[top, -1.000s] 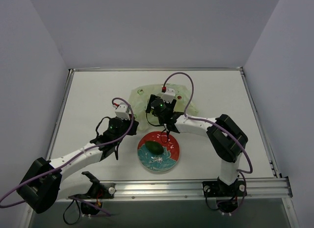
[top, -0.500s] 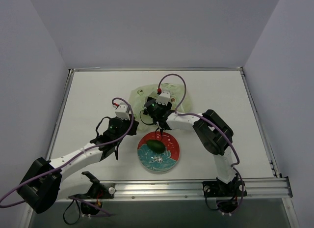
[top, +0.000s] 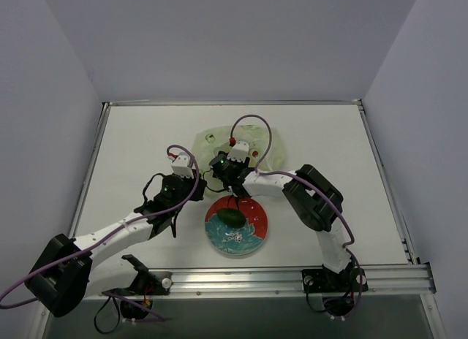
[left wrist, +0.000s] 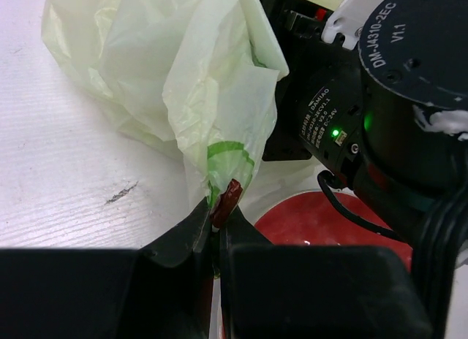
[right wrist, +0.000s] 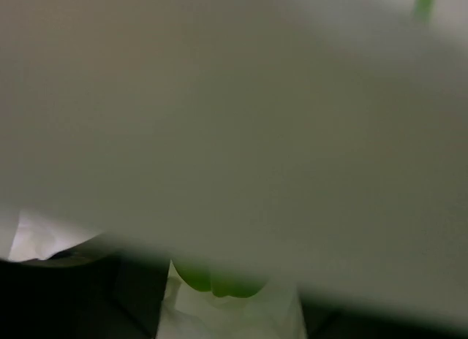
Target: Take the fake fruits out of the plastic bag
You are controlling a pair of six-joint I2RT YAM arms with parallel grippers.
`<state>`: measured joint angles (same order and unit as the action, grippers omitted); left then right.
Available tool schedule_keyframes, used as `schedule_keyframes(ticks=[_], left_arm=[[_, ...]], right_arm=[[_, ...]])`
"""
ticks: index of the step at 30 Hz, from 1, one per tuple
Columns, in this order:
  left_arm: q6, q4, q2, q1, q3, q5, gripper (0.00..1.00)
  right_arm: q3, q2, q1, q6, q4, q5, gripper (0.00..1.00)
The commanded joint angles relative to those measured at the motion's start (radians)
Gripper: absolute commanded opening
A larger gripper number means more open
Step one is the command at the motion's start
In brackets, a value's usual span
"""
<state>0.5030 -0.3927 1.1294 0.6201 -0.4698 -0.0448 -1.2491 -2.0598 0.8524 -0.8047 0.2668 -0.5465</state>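
Table (top: 131, 145): white, with grey walls on three sides. A metal rail runs along its near edge, on the near side of the plate (top: 250, 240).
Plate: red and teal, close to the near edge and between the two arms. Its far rim is partly covered by the right arm's wrist.
Dark green fruit (top: 232, 218): an oval lying on the plate's far half, in plain sight and out of the bag.
Left tool (left wrist: 219, 226): just left of the plate's far rim. Its fingers are pressed together, pinching a fold at the near edge of the plastic bag (left wrist: 183, 83).
Right tool (top: 222, 168): just beyond the plate's far rim, at the bag's near side. From above the wrist hides its fingers, and its own camera is mostly smothered by blurred pale film, with the fingers showing only along the bottom. It is half open; I cannot tell whether it is closing.
Plastic bag: pale yellow-green and crumpled, lying beyond the plate and rising from the pinch in a tall fold. Its middle is covered by the right wrist.
Hidden: the folds and the wrist screen whatever the bag holds. A blurred bright green shape (right wrist: 216, 279) sits low in the right wrist view, and I cannot tell whether it is fruit or print.
Open room: bare table runs wide to the right of the plate and to its far left. A strip of bare table also lies beyond the bag, up to the far wall.
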Motion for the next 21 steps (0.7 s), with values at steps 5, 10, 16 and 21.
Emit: schedule_keyframes(ticks=[5,10,16,21], left_arm=[[0.009,-0.018,-0.013,-0.007,-0.050,0.003,0.02],[0.009,-0.017,-0.014,-0.008,-0.049,0.003,0.02],[0.009,-0.020,-0.014,-0.008,-0.049,0.006,0.02],[0.009,-0.020,-0.016,-0.008,-0.049,0.002,0.02]], right_arm=[[-0.001,0.056,0.000,0.108,0.095,-0.099,0.33],[0.036,0.118,0.013,0.179,0.133,-0.118,0.31],[0.120,0.239,0.017,0.265,0.195,-0.076,0.32],[0.146,0.334,0.017,0.332,0.161,0.028,0.34]])
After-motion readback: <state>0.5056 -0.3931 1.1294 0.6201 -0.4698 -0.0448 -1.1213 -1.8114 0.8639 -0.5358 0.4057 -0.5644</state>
